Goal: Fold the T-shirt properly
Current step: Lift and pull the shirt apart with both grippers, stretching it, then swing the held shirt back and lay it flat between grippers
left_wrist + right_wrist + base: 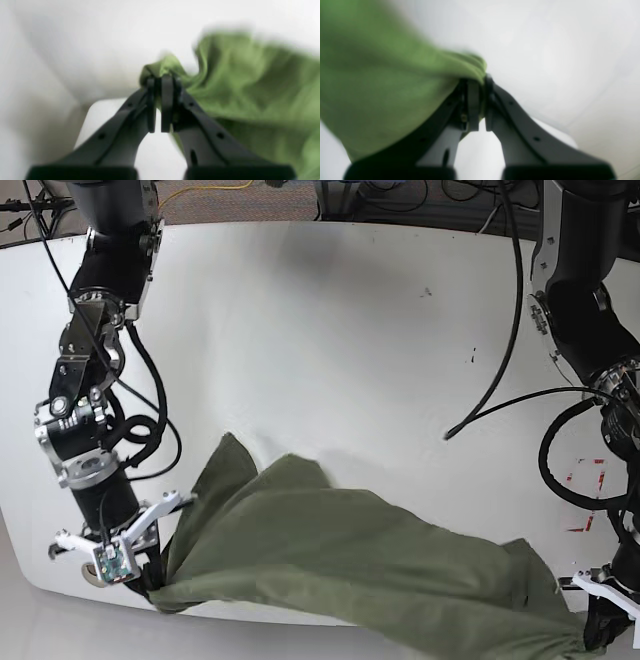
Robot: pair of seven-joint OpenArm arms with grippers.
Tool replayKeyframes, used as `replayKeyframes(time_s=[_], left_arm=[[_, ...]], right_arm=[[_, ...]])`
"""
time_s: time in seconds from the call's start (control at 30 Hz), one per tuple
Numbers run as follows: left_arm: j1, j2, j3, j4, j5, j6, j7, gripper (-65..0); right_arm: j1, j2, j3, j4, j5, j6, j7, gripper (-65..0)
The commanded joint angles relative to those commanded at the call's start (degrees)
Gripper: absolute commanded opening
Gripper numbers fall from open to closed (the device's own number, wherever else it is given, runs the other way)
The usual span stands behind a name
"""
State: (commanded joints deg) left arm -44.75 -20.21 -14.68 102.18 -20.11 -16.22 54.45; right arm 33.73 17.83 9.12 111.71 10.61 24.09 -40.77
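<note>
The olive-green T-shirt (340,555) hangs in a loose sag along the near edge of the white table (330,340), held at two ends. My right gripper (480,82) is shut on a bunched edge of the T-shirt (382,75); in the base view it is low on the left (155,588). My left gripper (161,82) is shut on another bunched corner of the T-shirt (250,80), at the bottom right corner of the base view (592,638). Both wrist views are blurred.
Black cables (500,370) trail over the right half of the table. Red tape marks (585,480) lie near the right edge. More cables and floor show beyond the far edge.
</note>
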Motion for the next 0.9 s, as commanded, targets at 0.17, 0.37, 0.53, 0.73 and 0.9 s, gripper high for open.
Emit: replayKeyframes(time_s=[0.17,0.37,0.53,0.73,0.9], left_arm=[[-0.7,0.2,0.7,-0.4,0.0,-0.2,-0.5,-64.4],[-1.7,0.6,0.9,-1.1,0.1,-0.4,-0.7,-64.4],[-2.8,1.8,0.5,-4.3,0.1,-1.0,-0.3,-64.5],[-1.0,2.8,0.9,-5.9,0.2,-1.6,-0.3,-64.5],[0.8,2.5,1.7,-7.5,-0.1,-1.5,-0.5,-64.4]], right_arm=[[2.7,-0.1,0.1,-1.6,-0.1,0.46,-0.2,-65.0],[4.7,-0.2,0.2,-2.6,0.0,0.65,-0.9,-65.0],[3.0,0.8,1.4,0.2,0.6,-0.21,-4.9,-64.5],[-0.7,2.1,1.9,1.0,0.8,-0.14,-5.7,-64.5],[-3.8,2.8,2.2,1.7,1.0,-0.04,-5.5,-64.5]])
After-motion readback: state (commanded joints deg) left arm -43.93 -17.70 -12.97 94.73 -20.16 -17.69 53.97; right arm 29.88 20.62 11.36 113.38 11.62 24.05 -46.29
